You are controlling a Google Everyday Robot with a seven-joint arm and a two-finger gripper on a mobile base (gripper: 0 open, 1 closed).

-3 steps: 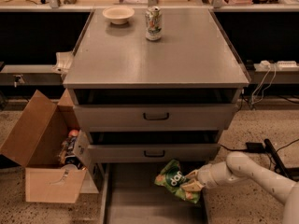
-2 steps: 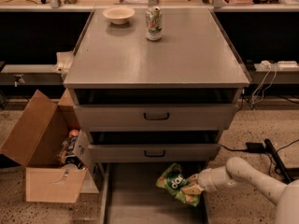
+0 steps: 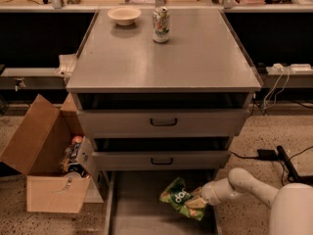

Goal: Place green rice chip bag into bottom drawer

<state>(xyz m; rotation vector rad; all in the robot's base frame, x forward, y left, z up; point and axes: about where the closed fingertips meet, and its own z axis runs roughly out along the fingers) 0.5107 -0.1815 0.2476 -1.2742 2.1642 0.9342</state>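
At the far left, beside the cabinet, a brown cardboard box (image 3: 36, 151) stood open on the floor with a few items inside. On the cabinet top, a pale bowl (image 3: 123, 14) sat near the back left corner, and a green-and-white drink can (image 3: 160, 24) stood just right of it along the back edge. Neither had any part in the task.

Below the two upper drawers, the bottom drawer (image 3: 137, 204) was pulled out, its grey floor bare along the left edge and through the middle. The green rice chip bag (image 3: 178, 197) was over the right half of that floor, toward the drawer's right edge, tilted with its logo facing up. Whether its lower corner touched the floor could not be told.

The gripper (image 3: 198, 201) reached in over the drawer's right edge and was pinched on the bag's right end, with the white arm bending away to the lower right.

The step in hand looked like the final placement, with the bag already inside the drawer's outline. The next move likely called for settling the bag onto the floor, letting go, then drawing back over the right wall without dragging the bag along.
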